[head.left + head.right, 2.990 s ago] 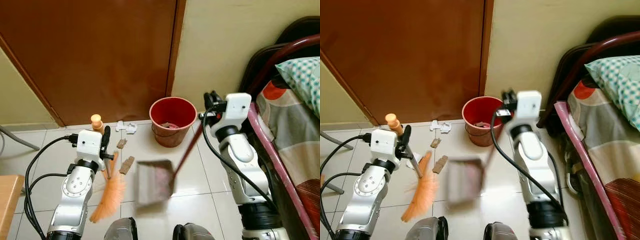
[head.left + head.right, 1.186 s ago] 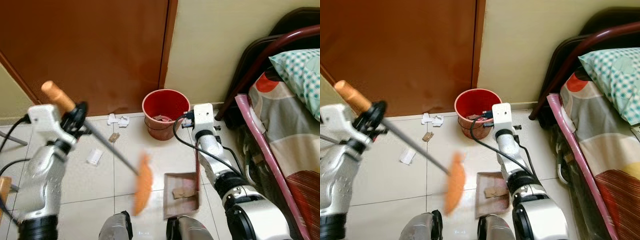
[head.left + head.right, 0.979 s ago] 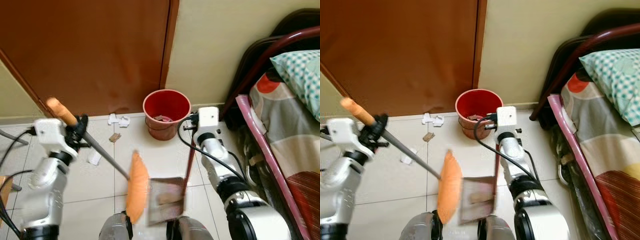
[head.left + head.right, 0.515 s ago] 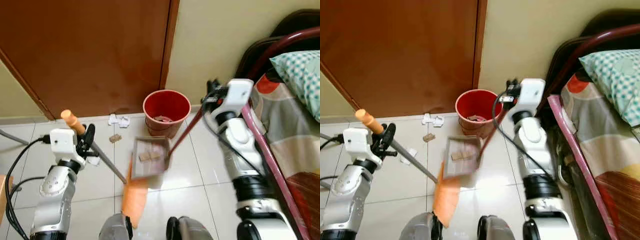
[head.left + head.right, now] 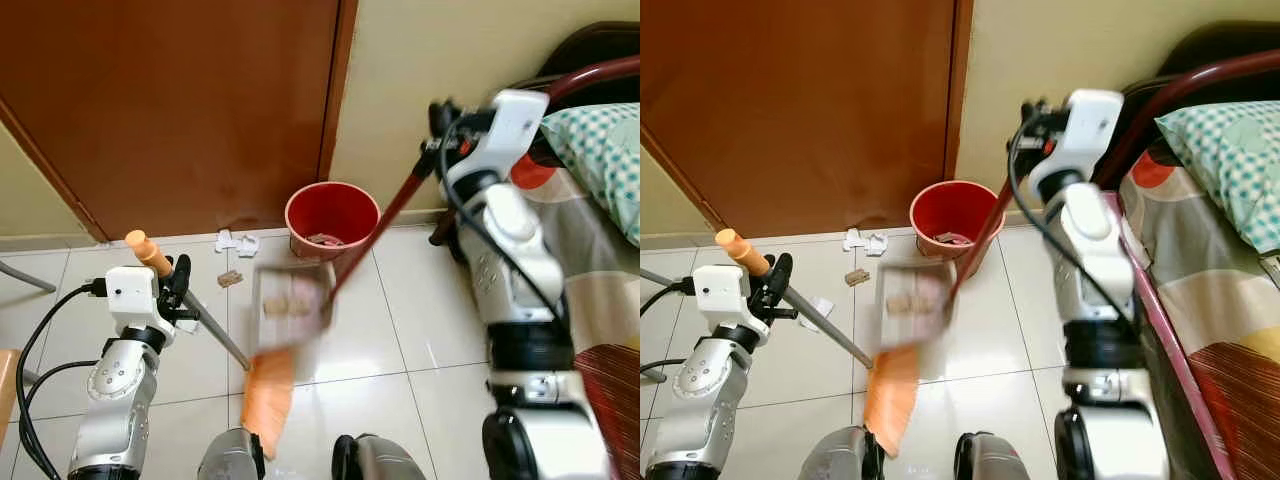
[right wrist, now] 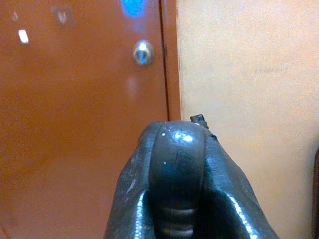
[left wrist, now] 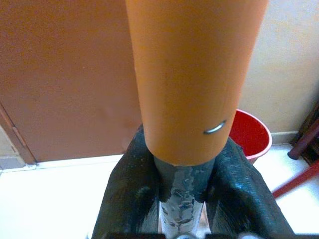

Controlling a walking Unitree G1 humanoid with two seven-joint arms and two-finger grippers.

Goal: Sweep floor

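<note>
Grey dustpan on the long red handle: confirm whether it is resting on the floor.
No, the grey dustpan hangs lifted above the tiles, beside the red bucket.

One red bucket (image 5: 332,232) standing, one dustpan (image 5: 291,298) hanging, one orange broom (image 5: 265,400) leaning, two grippers working, three paper scraps (image 5: 236,243) lying.

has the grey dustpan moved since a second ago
Yes. The grey dustpan has risen from the floor near the robot's feet and gone toward the red plastic bucket.

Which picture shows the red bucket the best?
The left eye view: the whole red bucket stands on the floor by the door, scraps inside. The right eye view shows it too, with the dustpan handle crossing its rim. The left wrist view catches one edge; the right wrist view faces the door.
</note>
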